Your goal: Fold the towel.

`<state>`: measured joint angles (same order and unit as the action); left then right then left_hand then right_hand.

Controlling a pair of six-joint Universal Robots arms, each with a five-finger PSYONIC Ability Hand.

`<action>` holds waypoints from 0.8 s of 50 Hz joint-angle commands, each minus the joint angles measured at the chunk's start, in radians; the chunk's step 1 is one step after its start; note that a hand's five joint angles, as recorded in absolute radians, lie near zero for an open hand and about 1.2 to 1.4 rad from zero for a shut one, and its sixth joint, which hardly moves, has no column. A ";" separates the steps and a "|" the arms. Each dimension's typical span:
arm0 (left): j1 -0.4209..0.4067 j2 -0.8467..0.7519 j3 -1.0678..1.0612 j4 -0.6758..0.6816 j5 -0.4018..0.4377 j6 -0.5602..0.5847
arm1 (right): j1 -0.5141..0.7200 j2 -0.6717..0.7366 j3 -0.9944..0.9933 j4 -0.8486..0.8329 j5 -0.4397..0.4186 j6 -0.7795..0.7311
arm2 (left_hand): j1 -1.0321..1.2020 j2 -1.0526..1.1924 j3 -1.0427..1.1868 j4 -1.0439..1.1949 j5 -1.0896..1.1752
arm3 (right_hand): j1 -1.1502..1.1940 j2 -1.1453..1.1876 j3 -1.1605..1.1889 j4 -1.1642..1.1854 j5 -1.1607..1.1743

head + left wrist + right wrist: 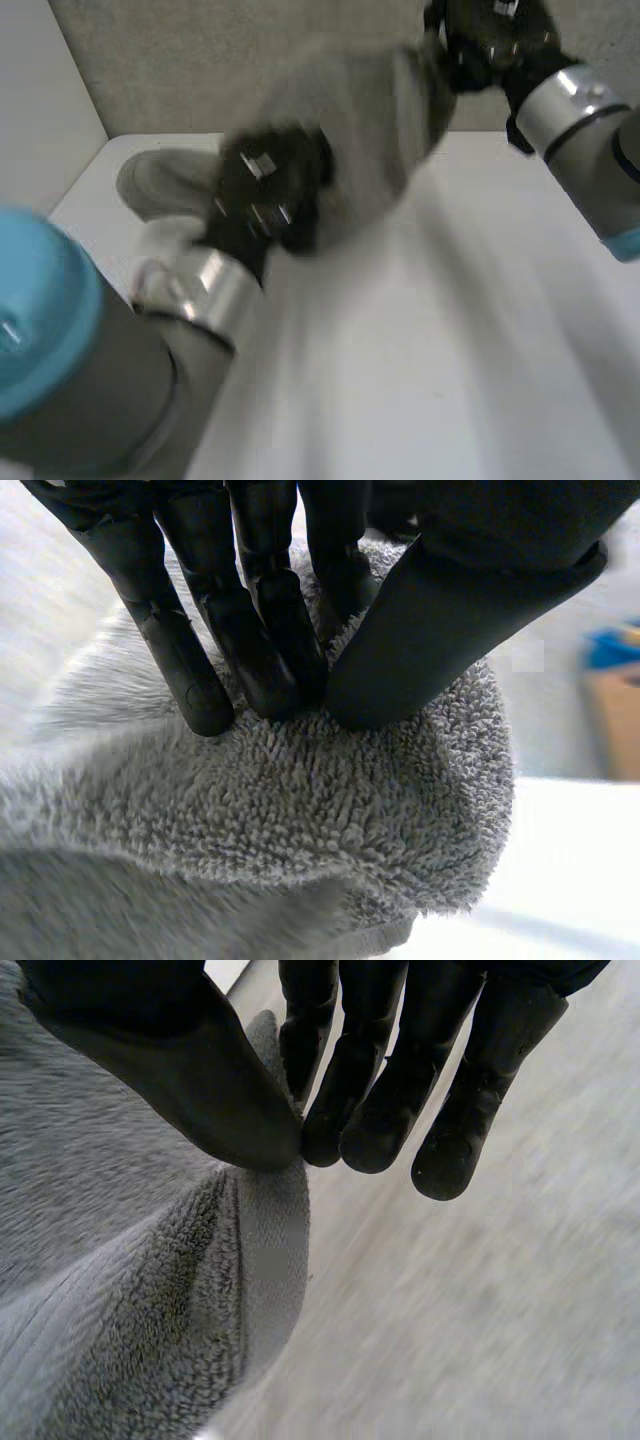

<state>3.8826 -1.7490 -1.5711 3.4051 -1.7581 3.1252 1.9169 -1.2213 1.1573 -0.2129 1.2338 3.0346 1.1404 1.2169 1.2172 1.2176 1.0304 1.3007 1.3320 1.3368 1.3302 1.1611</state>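
you're holding the grey towel (370, 130) up over the far side of the white table (420, 350), and it spans between both hands. your left hand (450, 610) pinches a rounded fold between thumb and fingers. your right hand (200, 1080) pinches the hemmed edge likewise, with the cloth hanging beneath its thumb.

Head view overhead; both wrist views close on towel (300, 810)

Over the table (420, 350), the towel (370, 130) spans left hand (270, 190) to right hand (490, 45).
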 commanded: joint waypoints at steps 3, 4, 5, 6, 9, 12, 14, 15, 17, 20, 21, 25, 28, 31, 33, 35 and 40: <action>-0.107 -0.119 -0.024 -0.176 0.094 -0.002 | -0.035 0.052 0.097 0.150 -0.074 -0.114 | -0.463 -0.540 -0.540 -0.541 -0.528 | 0.096 0.064 0.059 0.066 0.061; -0.108 -0.119 -0.024 -0.176 0.094 -0.002 | -0.035 0.052 0.097 0.150 -0.074 -0.114 | -0.466 -0.542 -0.543 -0.543 -0.531 | 0.096 0.064 0.059 0.066 0.061; -0.106 -0.122 -0.008 -0.194 0.097 -0.002 | -0.041 0.054 0.120 0.151 -0.073 -0.149 | -0.550 -0.627 -0.627 -0.627 -0.615 | 0.096 0.064 0.059 0.066 0.061; -0.106 -0.122 -0.007 -0.194 0.097 -0.002 | -0.051 0.054 0.139 0.156 -0.068 -0.183 | -0.551 -0.628 -0.628 -0.628 -0.616 | 0.096 0.064 0.059 0.066 0.061; -0.086 -0.119 0.040 -0.213 0.097 -0.004 | -0.064 0.054 0.154 0.156 -0.065 -0.214 | -0.686 -0.763 -0.763 -0.763 -0.751 | 0.096 0.064 0.059 0.066 0.061; -0.028 -0.119 0.079 -0.211 0.095 0.004 | -0.090 0.054 0.179 0.159 -0.063 -0.250 | -0.736 -0.813 -0.813 -0.813 -0.801 | 0.096 0.064 0.059 0.066 0.061; 0.046 -0.125 0.118 -0.211 0.100 0.010 | -0.108 0.054 0.205 0.159 -0.068 -0.261 | -0.742 -0.818 -0.819 -0.819 -0.807 | 0.096 0.064 0.059 0.066 0.061; 0.046 -0.126 0.118 -0.211 0.100 0.010 | -0.108 0.054 0.205 0.159 -0.068 -0.261 | -0.742 -0.818 -0.819 -0.819 -0.807 | 0.096 0.064 0.059 0.066 0.061; 0.080 -0.132 0.141 -0.210 0.101 0.012 | -0.125 0.052 0.231 0.159 -0.073 -0.264 | -0.742 -0.818 -0.819 -0.819 -0.807 | 0.096 0.064 0.059 0.066 0.061; 0.139 -0.184 0.200 -0.211 0.104 0.015 | -0.136 0.051 0.245 0.158 -0.074 -0.266 | -0.721 -0.798 -0.798 -0.799 -0.786 | 0.096 0.064 0.059 0.066 0.061; 0.162 -0.217 0.229 -0.211 0.106 0.015 | -0.145 0.048 0.260 0.158 -0.077 -0.266 | -0.710 -0.786 -0.787 -0.787 -0.774 | 0.096 0.064 0.059 0.066 0.061; 0.208 -0.337 0.319 -0.227 0.106 0.021 | -0.168 0.040 0.312 0.156 -0.086 -0.266 | -0.645 -0.722 -0.722 -0.723 -0.710 | 0.096 0.064 0.059 0.066 0.061; 0.216 -0.372 0.341 -0.239 0.106 0.030 | -0.180 0.034 0.341 0.155 -0.086 -0.269 | -0.595 -0.672 -0.672 -0.672 -0.660 | 0.096 0.064 0.059 0.066 0.061; 0.231 -0.425 0.367 -0.288 0.108 0.082 | -0.190 0.031 0.357 0.153 -0.086 -0.269 | -0.551 -0.628 -0.628 -0.628 -0.616 | 0.096 0.064 0.059 0.066 0.061; 0.239 -0.454 0.373 -0.343 0.108 0.156 | -0.213 0.022 0.386 0.145 -0.088 -0.269 | -0.545 -0.622 -0.622 -0.622 -0.610 | 0.096 0.064 0.059 0.066 0.061; 0.242 -0.461 0.370 -0.366 0.106 0.183 | -0.225 0.017 0.398 0.144 -0.094 -0.270 | -0.545 -0.622 -0.622 -0.622 -0.610 | 0.096 0.064 0.059 0.066 0.061; 0.247 -0.455 0.336 -0.409 0.108 0.213 | -0.254 0.011 0.427 0.144 -0.129 -0.284 | -0.545 -0.622 -0.622 -0.622 -0.610 | 0.096 0.064 0.059 0.066 0.061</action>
<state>4.1267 -2.2087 -1.2031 3.0498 -1.6508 3.2916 1.6933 -1.2026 1.5549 -0.0669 1.1349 2.7614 0.5162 0.5159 0.5152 0.5163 0.3428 1.3008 1.3320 1.3368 1.3303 1.1632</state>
